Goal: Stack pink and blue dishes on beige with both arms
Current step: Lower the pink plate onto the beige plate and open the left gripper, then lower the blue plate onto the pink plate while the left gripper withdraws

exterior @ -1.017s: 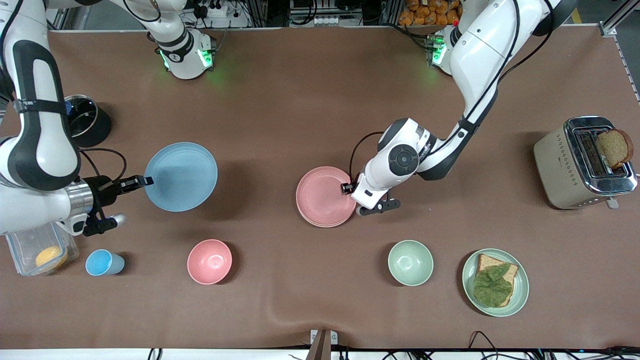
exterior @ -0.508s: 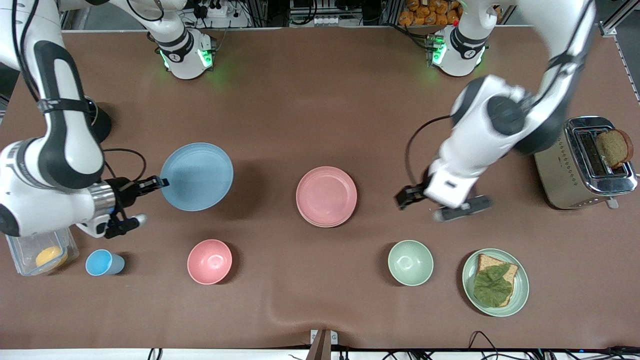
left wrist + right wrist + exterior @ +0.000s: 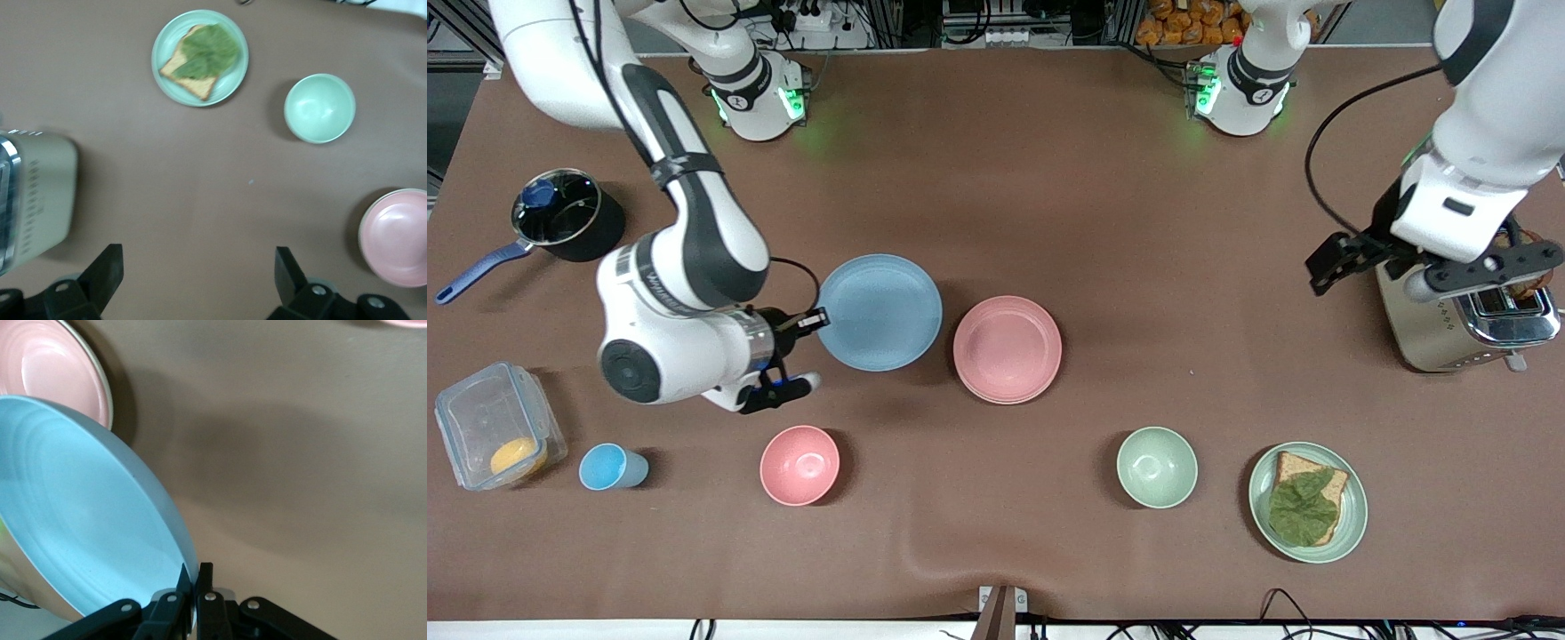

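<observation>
My right gripper (image 3: 818, 318) is shut on the rim of the light blue plate (image 3: 880, 311) and holds it tilted well above the table, beside the pink plate (image 3: 1007, 348). In the right wrist view the fingers (image 3: 195, 570) pinch the blue plate's (image 3: 80, 513) edge, with the pink plate (image 3: 53, 367) close by. A thin pale edge shows under the pink plate's rim; the beige plate is otherwise hidden. My left gripper (image 3: 1319, 271) hangs open and empty over the table next to the toaster; in its wrist view (image 3: 197, 257) nothing lies between the fingers.
Nearer the front camera stand a blue cup (image 3: 609, 468), a pink bowl (image 3: 799, 465), a green bowl (image 3: 1157, 467) and a green plate (image 3: 1261, 516) with bread and a leaf. A toaster (image 3: 1432, 302) stands at the left arm's end; a pot (image 3: 569, 218) and a clear container (image 3: 489, 427) at the right arm's end.
My left gripper let go of the pink plate and swung up and away to the toaster. My right arm carried the blue plate across the table up to the pink plate.
</observation>
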Available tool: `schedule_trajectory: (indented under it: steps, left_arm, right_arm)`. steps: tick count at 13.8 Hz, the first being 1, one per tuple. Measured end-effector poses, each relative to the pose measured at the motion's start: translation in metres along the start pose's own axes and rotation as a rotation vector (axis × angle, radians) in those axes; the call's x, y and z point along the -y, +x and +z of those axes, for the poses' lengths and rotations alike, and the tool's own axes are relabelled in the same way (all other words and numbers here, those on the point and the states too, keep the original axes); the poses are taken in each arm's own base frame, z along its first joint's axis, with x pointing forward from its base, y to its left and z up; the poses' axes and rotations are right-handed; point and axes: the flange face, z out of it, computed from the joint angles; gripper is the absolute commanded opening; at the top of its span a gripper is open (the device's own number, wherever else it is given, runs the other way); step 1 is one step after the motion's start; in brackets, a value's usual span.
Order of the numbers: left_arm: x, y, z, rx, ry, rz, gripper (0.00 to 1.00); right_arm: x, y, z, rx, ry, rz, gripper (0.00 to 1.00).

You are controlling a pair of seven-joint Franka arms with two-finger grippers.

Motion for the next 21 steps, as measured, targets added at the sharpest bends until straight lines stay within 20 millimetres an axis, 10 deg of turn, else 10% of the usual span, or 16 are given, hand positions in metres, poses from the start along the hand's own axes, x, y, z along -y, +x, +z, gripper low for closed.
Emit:
schedule_trajectory:
  steps: [4, 10, 21]
  left_arm:
    - [0.061, 0.013, -0.016, 0.045, 0.016, 0.043, 1.0]
    - [0.04, 0.005, -0.012, 0.081, 0.021, 0.087, 1.0]
    - [0.046, 0.006, -0.007, 0.103, 0.027, 0.076, 1.0]
  right_arm:
    - [0.033, 0.005, 0.018, 0.01, 0.019, 0.016, 0.0]
    - [0.107, 0.028, 0.09, -0.016, 0.034, 0.037, 0.0]
    - [0.125, 0.06, 0.133, -0.155, 0.048, 0.072, 0.0]
